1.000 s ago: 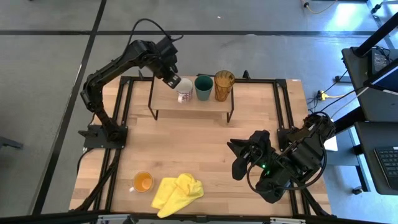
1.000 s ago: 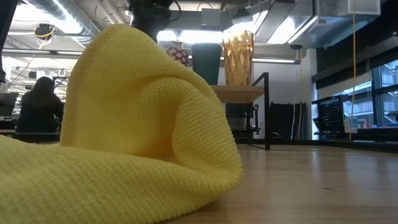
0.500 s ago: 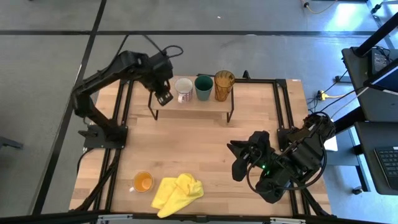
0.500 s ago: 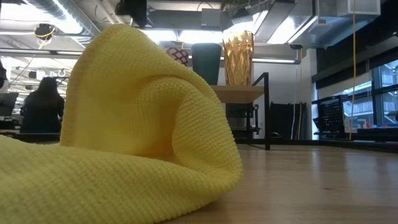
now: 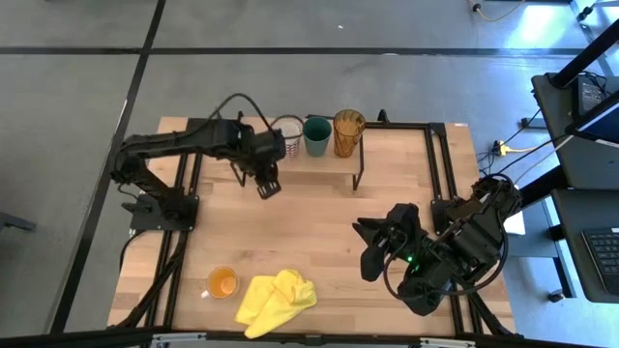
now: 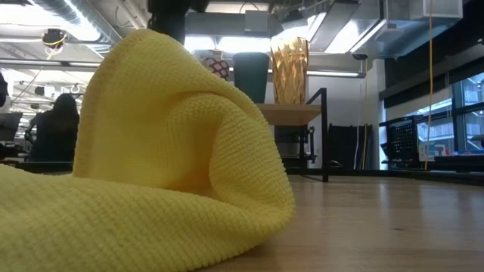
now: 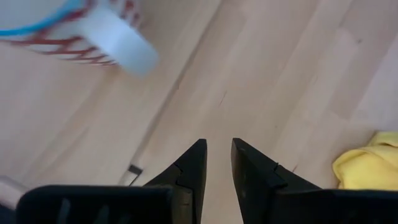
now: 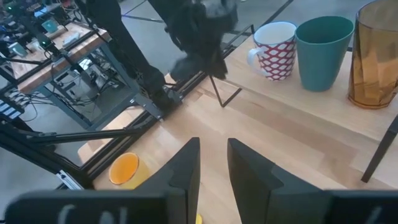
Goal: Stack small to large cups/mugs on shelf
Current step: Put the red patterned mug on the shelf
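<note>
On the shelf (image 5: 319,166) at the table's far side three vessels stand in a row on their bases: a white mug with a red pattern (image 8: 277,50), a dark green cup (image 5: 316,136) and an amber tumbler (image 5: 348,132). A small orange mug (image 5: 222,282) stands near the table's near left corner. My left gripper (image 5: 268,186) hangs over the tabletop just in front of the shelf's left end, pointing steeply down, open, with nothing between its fingers (image 7: 217,152). My right gripper (image 5: 372,242) waits, open, over the table's right half.
A crumpled yellow cloth (image 5: 277,299) lies by the near edge, right of the orange mug, and fills most of the low view (image 6: 151,159). Black frame rails run along the table's left and right sides. Bare wood lies between shelf and cloth.
My left gripper has drawn away from the white mug on the shelf, swinging toward the table's near edge and sinking a little, and has rolled somewhat about its own axis. The white mug stays standing on the shelf. My right arm has kept still.
</note>
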Available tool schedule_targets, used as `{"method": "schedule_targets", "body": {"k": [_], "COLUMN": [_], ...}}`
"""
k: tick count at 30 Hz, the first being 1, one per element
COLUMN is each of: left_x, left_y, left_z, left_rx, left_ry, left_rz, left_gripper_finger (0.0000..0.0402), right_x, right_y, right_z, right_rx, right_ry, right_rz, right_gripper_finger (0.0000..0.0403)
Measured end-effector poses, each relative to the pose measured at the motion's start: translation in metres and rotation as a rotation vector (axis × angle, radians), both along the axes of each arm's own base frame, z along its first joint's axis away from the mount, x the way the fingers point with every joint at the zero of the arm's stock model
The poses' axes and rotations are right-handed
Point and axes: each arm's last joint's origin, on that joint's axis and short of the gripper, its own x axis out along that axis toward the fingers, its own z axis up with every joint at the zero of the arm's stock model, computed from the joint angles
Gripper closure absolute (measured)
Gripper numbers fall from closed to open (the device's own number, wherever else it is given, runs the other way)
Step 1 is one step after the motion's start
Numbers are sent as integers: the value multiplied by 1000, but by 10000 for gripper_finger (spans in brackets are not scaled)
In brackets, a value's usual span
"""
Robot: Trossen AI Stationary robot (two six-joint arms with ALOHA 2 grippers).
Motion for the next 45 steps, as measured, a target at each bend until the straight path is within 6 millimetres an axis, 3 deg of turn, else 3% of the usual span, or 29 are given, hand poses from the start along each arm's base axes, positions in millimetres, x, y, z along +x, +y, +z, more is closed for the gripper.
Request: {"method": "schedule_targets", "body": {"k": [6,21,30,35,45], "left_x": [7,14,7,-1,3], "left_y": [-2,4,12,13,15], "left_z": [-16,-13,-14,-11,-4], "left_rx": [51,157,145,226,292], "left_ry": [-5,-66,-12,38,-39], "left_rz": [-8,-55,-61,-71,-44], "left_gripper_finger": [333,333,333,333,333], "right_x": [1,1,1,1,1], "right_y": [1,1,1,1,0], "right_z": [1,1,1,1,2], "right_rx": [12,16,12,12,-8], "right_ry": [-14,-21,-26,-27,-38], "right_rz": [0,-2,-6,-6,-19], "right_gripper_finger": [320,320,320,320,320]}}
